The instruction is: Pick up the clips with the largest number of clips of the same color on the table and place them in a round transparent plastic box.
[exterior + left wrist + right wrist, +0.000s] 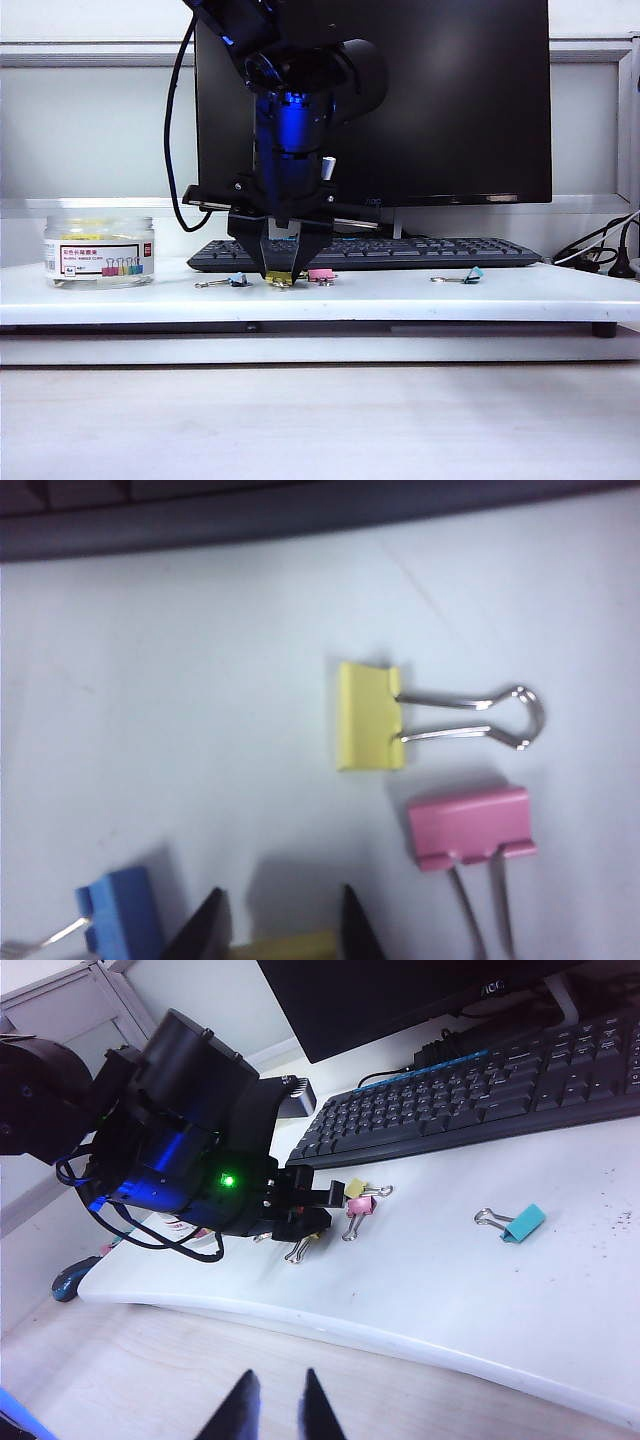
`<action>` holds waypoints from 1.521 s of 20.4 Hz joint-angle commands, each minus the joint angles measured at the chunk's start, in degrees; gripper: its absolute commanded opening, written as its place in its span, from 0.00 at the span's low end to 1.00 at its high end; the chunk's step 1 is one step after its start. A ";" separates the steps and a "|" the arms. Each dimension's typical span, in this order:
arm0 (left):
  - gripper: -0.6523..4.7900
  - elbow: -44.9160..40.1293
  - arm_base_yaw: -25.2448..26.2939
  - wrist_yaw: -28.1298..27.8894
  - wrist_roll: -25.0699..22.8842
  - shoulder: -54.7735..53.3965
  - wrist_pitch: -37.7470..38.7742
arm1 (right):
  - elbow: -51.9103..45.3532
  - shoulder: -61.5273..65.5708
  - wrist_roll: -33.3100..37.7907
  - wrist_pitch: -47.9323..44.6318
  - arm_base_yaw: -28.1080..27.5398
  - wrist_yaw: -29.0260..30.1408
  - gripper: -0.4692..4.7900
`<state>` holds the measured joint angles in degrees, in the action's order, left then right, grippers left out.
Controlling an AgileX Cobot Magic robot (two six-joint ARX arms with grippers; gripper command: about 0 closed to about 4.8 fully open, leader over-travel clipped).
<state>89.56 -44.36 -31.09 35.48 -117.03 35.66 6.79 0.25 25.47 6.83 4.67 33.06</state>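
The left gripper stands on the counter before the keyboard, jaws clamped on a yellow clip. A second yellow clip lies free at 12 o'clock of it in the left wrist view, a pink clip at 2, a blue clip at 9. The box sits at the counter's 9 o'clock end, the teal clip toward 3; the right gripper hangs off the counter, jaws apart.
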 commanded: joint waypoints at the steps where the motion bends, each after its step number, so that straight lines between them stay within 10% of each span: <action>1: 0.17 -0.22 -0.09 2.51 2.86 -0.68 3.04 | 0.26 -0.13 0.02 -0.63 0.00 0.15 0.21; 31: 0.16 -0.52 1.07 2.34 0.22 6.12 -1.40 | 0.24 -0.13 0.02 0.63 0.00 0.13 0.21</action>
<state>88.97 -43.44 -28.51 36.18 -111.83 34.50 6.79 0.25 25.45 7.51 4.67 33.06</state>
